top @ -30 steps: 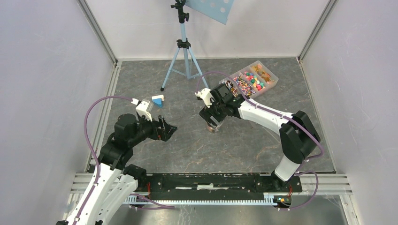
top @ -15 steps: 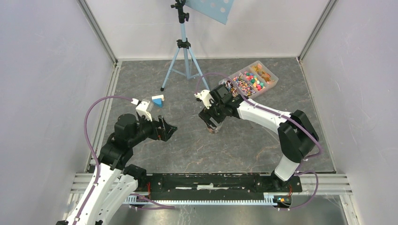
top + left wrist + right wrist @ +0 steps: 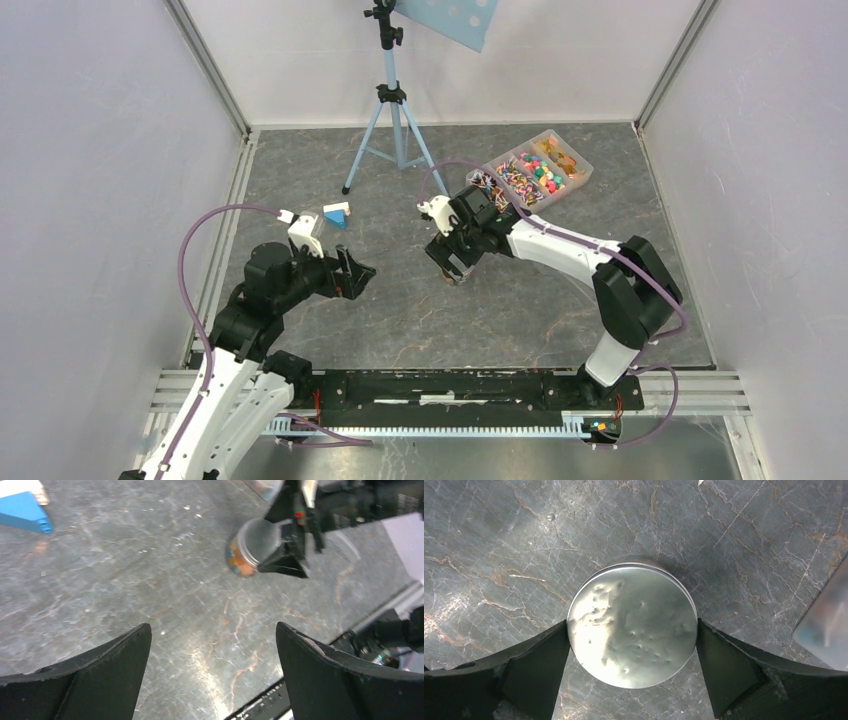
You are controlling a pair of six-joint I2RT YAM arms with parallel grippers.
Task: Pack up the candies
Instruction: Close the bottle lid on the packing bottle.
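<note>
A small clear jar (image 3: pixel 245 552) with a round silver metal lid (image 3: pixel 632 630) stands near the middle of the grey marbled table (image 3: pixel 330 160). The right gripper (image 3: pixel 455 272) hangs over it, one finger at each side of the lid; whether they press it or only flank it cannot be told. The left gripper (image 3: pixel 212 627) hovers spread and empty towards the left edge.

Most multicoloured candies (image 3: pixel 540 172) lie in a clear compartment tray (image 3: pixel 588 166) at the far right corner; a few (image 3: pixel 235 562) show inside the jar.

The jar looks capped, so keep the fingers centred and move straight up, without tipping it.

From overhead the gripper hides the jar; the lid hides how full it is.
</note>
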